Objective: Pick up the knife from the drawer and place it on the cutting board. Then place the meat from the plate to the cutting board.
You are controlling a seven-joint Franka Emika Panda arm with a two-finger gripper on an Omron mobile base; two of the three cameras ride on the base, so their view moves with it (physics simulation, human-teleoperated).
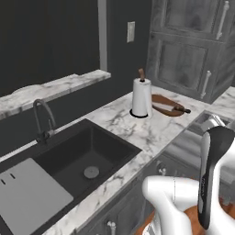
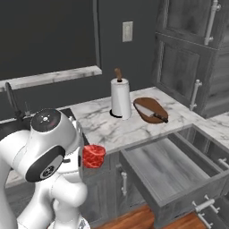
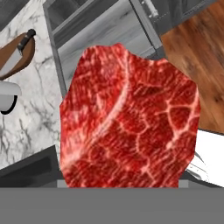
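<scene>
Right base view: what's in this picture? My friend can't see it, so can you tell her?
A white robot arm carries a red chunk of meat in front of a marble counter. Further back, a knife lies on a brown cutting board beside a paper towel roll, and an empty grey drawer stands pulled open.

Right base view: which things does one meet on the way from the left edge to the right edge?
Faucet → meat → paper towel roll → cutting board with the knife on it → open drawer.
</scene>
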